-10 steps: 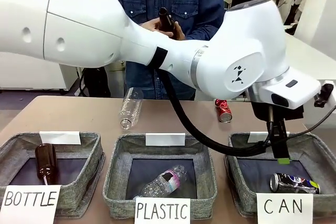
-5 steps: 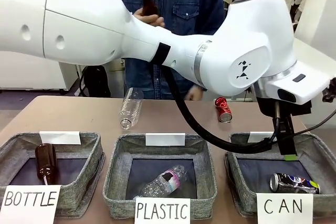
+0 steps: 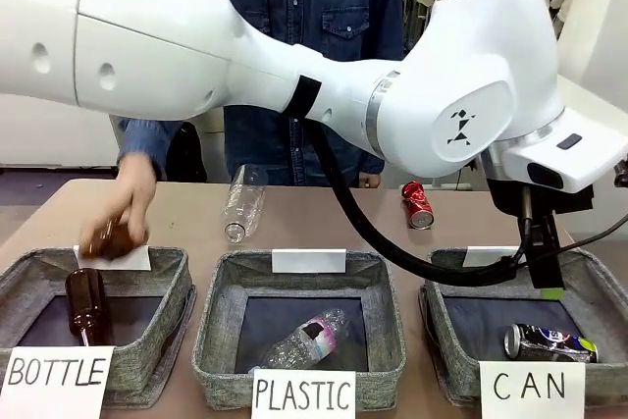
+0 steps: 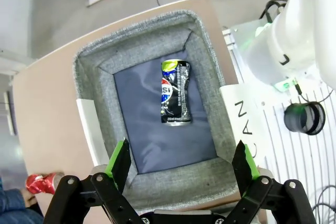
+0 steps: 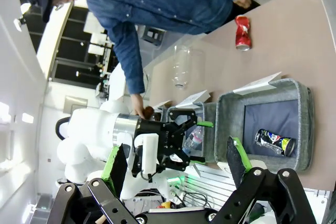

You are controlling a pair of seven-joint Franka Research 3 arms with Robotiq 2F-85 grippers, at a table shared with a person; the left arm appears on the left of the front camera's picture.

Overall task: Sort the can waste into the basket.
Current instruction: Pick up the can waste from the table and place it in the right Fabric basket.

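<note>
Dark can (image 4: 175, 94) in CAN basket (image 4: 94, 72), left arm (image 3: 442, 115) poised above, jaws wide

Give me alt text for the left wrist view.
The open left gripper hangs above the grey CAN basket, where the dark blue-black can lies on the floor. The red can lies outside on the table.
</note>
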